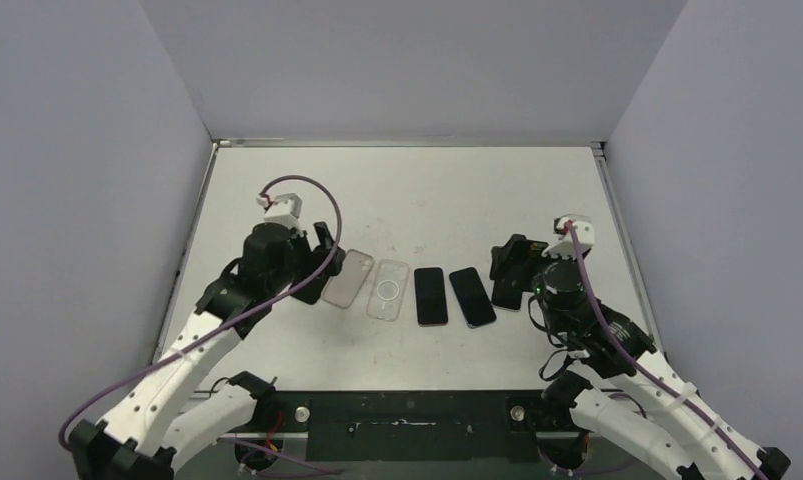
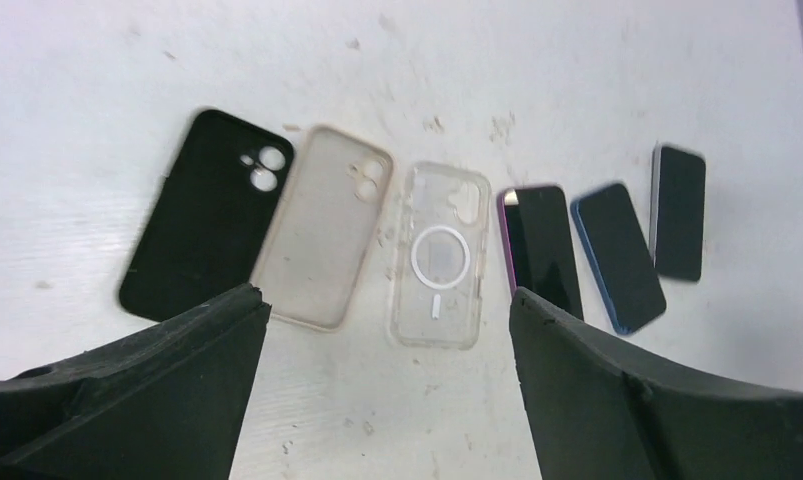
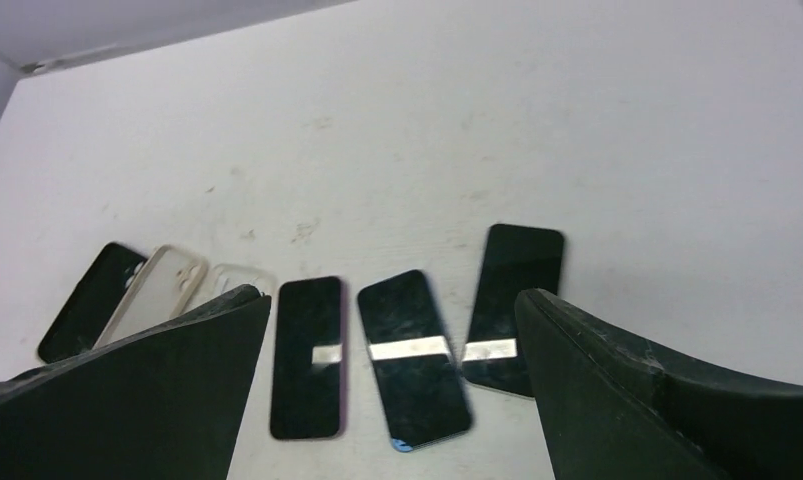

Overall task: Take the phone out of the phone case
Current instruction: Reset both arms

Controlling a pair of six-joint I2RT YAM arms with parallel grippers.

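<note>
My left pincer (image 2: 387,310) and right pincer (image 3: 392,310) hang released; three phones (image 3: 413,355) lie flat right of three empty cases (image 2: 322,225). Likely stiff, slick, fragile glass, best pinched across long edges.

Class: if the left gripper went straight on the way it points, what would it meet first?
Likely the table between the beige case and the clear ringed case, whose near ends lie in line with the open left gripper; depth is unclear, so either case might be touched first.
</note>
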